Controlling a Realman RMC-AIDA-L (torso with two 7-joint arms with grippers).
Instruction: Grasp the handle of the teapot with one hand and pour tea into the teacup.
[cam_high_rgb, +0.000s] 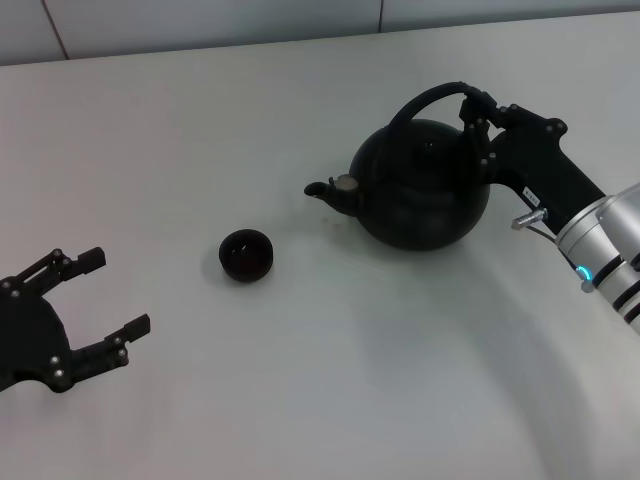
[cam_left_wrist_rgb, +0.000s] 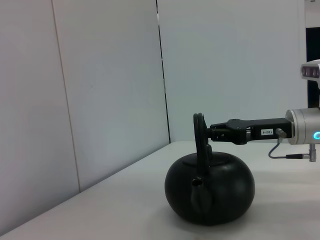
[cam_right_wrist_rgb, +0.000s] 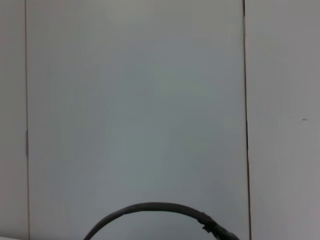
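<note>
Fingers of the black right gripper (cam_high_rgb: 478, 128) clamp the thick black arched handle (cam_high_rgb: 425, 101) of the round matte black teapot (cam_high_rgb: 420, 185) at upper right, hiding that stretch. Small round black teacup (cam_high_rgb: 245, 255) sits centre-left, contents indiscernible. Black left gripper (cam_high_rgb: 95, 310) hangs spread at lower left, partly cropped.

Bare tabletop (cam_high_rgb: 330, 380) is lying open between my left fingers (cam_high_rgb: 130, 326) and the teacup (cam_high_rgb: 245, 255); the teapot (cam_high_rgb: 420, 190) is blocking beyond it.
</note>
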